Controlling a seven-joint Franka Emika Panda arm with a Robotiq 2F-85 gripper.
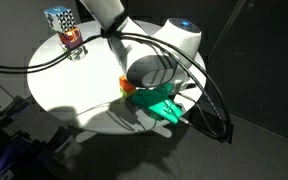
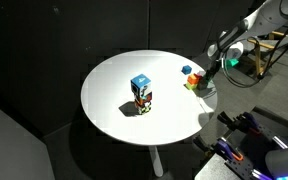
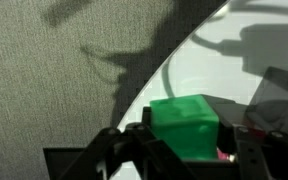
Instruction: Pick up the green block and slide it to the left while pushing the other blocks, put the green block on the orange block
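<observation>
In the wrist view the green block [image 3: 184, 118] sits between the two dark fingers of my gripper [image 3: 184, 150], which is shut on its sides. A sliver of a magenta block [image 3: 225, 152] shows just behind it at the right. In an exterior view the gripper [image 2: 205, 73] is down at the table's rim, among a small cluster of blocks with an orange block [image 2: 189, 82] and a blue one [image 2: 187, 70]. The orange block [image 1: 124, 84] also peeks out beside the arm, whose bulk hides most of the rest of the cluster.
The round white table [image 2: 114, 110] carries a multicoloured patterned cube [image 2: 141, 84] stacked on another object near its middle, also seen in the other view [image 1: 59, 19]. The cluster lies close to the table edge [image 3: 169, 70]. Black cables [image 1: 209, 100] hang beside the arm.
</observation>
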